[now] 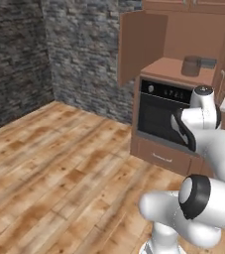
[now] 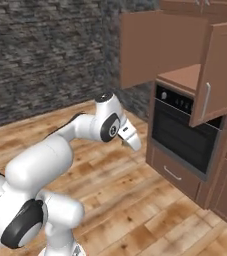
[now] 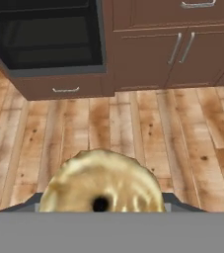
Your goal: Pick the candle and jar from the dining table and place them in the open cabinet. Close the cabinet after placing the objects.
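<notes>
Wood floor, stone walls. One cabinet (image 1: pixel 183 34) with two doors open; one jar (image 1: pixel 191 65) sits on its shelf above one oven (image 1: pixel 161 111). One gripper (image 3: pixel 101 205) clamps one candle (image 3: pixel 101 182), fingers (image 3: pixel 180 202) at its sides.

Base views flank oven (image 1: pixel 163 111), hand view — floorward

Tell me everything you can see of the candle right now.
The candle looks yellow-gold and glossy, with a wavy, ridged outline and a small dark hole at its centre. In the hand view it sits right at the gripper, between the two dark finger tips, seen end-on and raised above the wood floor. It appears held, not resting on any surface. Its lower part is hidden by the grey gripper body, so its full shape cannot be told.
</notes>
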Motion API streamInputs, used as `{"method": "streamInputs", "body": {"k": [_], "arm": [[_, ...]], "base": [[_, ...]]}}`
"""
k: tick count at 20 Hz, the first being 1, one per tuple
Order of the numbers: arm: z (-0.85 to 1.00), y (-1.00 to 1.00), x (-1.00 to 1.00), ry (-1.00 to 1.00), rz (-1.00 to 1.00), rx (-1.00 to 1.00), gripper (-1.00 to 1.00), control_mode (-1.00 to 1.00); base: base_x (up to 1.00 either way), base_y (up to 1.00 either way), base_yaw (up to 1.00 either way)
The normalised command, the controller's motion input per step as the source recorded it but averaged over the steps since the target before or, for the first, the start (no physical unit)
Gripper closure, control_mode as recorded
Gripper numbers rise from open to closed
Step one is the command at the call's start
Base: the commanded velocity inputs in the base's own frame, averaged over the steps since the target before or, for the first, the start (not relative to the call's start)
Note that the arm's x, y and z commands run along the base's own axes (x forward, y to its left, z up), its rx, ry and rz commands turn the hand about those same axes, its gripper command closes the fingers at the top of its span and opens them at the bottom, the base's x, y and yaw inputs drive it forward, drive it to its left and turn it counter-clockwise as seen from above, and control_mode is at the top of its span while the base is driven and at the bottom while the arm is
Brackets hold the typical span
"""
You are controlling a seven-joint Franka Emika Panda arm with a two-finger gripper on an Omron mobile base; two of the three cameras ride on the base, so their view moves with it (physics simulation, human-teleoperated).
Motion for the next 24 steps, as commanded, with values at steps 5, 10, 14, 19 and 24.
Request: {"method": "streamInputs", "body": {"k": [5,10,14,19,24], "arm": [[0.00,0.00,0.00,0.00,0.00,0.00,1.00,1.00],[0.00,0.00,0.00,0.00,0.00,0.00,1.00,1.00],[0.00,0.00,0.00,0.00,0.00,0.00,1.00,1.00],[0.00,0.00,0.00,0.00,0.00,0.00,1.00,1.00],[0.00,0.00,0.00,0.00,0.00,0.00,1.00,1.00]], "base": [[0.54,0.96,-0.28],[0.66,0.11,-0.13],[0.67,0.00,-0.08],[0.64,-0.07,-0.02],[0.59,-0.08,-0.02]]}}
